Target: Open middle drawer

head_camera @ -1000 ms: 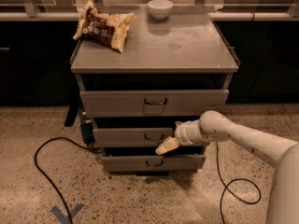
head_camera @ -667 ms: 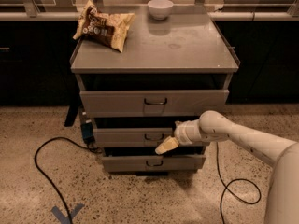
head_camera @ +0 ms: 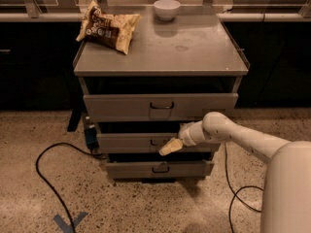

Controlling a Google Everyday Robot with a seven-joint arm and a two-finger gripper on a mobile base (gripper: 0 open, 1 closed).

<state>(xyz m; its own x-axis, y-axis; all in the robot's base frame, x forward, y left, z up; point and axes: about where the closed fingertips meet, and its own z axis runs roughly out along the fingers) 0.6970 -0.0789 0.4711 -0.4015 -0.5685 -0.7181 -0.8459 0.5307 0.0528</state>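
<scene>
Little is done: the middle drawer (head_camera: 127,142) looks barely out. The gripper (head_camera: 170,147) sits at its handle (head_camera: 154,142); it is open, not gripping.

Pale cream two-finger gripper (head_camera: 171,147): low centre of view, tip pointing left and slightly down. Short white cylindrical wrist segment (head_camera: 192,134) directly behind it, rising rightward into rounded white joint (head_camera: 216,125). Long white forearm link (head_camera: 252,142) slopes down and right from joint. Bulky white rounded body shell (head_camera: 286,188) fills lower right corner. Arm extended right to left, bent at joint.
</scene>
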